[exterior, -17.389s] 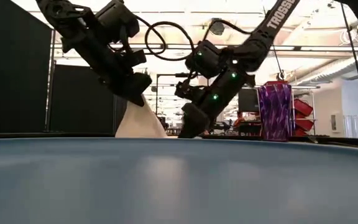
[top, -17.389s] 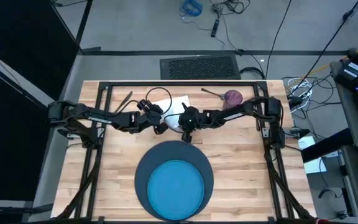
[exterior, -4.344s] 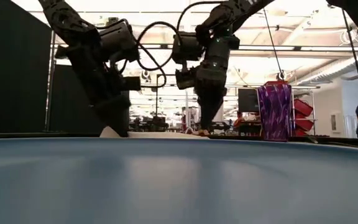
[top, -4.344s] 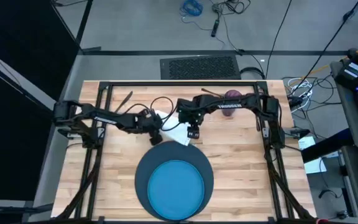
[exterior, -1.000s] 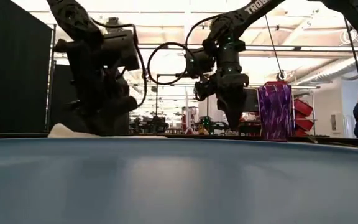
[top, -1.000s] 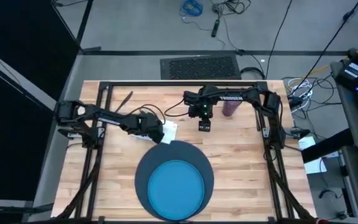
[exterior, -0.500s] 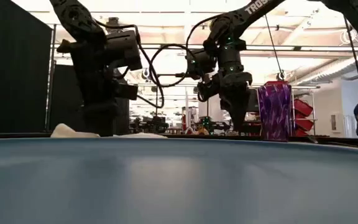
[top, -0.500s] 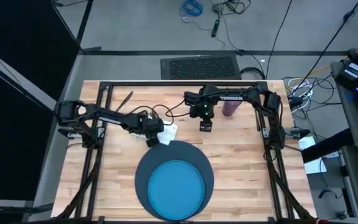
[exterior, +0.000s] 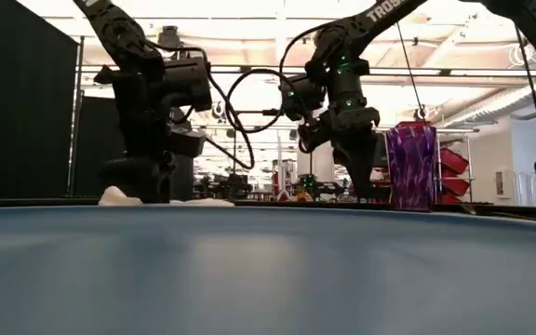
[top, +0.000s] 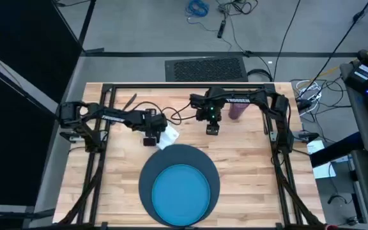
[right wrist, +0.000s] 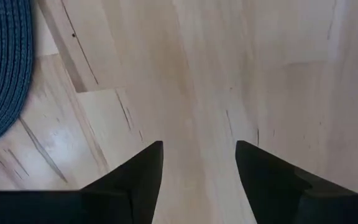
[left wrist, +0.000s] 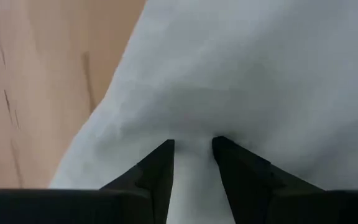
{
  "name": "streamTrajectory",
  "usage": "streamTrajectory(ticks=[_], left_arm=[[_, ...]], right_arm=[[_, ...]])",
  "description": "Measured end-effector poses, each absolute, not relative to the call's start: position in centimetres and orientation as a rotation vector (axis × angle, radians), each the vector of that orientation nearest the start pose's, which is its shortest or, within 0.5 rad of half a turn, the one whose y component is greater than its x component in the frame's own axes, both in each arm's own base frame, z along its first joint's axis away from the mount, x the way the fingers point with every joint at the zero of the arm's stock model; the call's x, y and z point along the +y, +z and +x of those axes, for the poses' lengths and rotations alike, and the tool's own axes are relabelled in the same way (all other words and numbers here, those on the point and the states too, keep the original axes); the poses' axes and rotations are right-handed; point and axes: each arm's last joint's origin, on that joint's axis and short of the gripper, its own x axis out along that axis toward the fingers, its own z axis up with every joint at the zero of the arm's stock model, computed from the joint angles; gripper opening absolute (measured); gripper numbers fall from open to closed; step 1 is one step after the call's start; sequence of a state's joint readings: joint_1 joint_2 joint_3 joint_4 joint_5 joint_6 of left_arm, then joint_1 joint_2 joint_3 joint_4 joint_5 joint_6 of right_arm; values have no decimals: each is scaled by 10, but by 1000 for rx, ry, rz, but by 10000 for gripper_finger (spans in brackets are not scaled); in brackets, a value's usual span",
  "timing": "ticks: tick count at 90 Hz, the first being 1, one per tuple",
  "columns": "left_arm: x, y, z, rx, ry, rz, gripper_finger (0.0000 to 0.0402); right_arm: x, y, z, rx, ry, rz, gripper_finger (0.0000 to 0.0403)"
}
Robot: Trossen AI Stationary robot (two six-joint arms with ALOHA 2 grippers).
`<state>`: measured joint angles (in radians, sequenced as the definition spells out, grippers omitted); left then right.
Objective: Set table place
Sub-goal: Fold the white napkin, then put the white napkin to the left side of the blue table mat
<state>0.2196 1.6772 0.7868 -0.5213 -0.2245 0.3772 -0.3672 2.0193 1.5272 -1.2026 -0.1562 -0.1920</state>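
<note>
1. At the near edge of the table [top: 248, 166], the blue plate [top: 181, 191] is seen centred on the dark round mat [top: 147, 167].
2. Just beyond the mat's far-left rim, the white napkin [top: 168, 136] is laid on the wood, its near corner touching or overlapping the mat.
3. The left gripper [top: 149, 140] is lowered at the napkin's left edge; in the left wrist view its fingers [left wrist: 151, 177] are drawn close together with a fold of napkin [left wrist: 247, 81] pinched between them.
4. The right gripper [top: 213, 130] is held over bare wood to the right of the napkin and beyond the mat; in the right wrist view its fingers [right wrist: 135, 174] are spread apart with nothing between them, and an edge of the mat [right wrist: 2, 68] is shown.
5. Farther back, the purple cup [top: 237, 110] is stood upright near the far right side, partly hidden under the right arm.
6. A thin dark utensil [top: 128, 101] is lying near the far-left corner; which piece it is cannot be told.
</note>
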Motion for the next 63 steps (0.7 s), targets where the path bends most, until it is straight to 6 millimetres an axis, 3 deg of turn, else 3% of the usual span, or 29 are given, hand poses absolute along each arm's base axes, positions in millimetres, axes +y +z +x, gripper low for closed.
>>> streamTrajectory(ticks=[20, 30, 50, 63], left_arm=[[53, 120, 247, 1629, 129, 544, 114], [39, 132, 252, 1597, 193, 670, 114], [27, 198, 267, 1250, 388, 567, 114], [30, 250, 258, 1000, 559, 290, 114]], right_arm=[[-132, 183, 343, 1628, -3, 294, 187], [-137, 183, 342, 1615, -9, 295, 187], [-145, 182, 342, 1582, -29, 300, 187], [-147, 182, 341, 1584, -35, 307, 187]])
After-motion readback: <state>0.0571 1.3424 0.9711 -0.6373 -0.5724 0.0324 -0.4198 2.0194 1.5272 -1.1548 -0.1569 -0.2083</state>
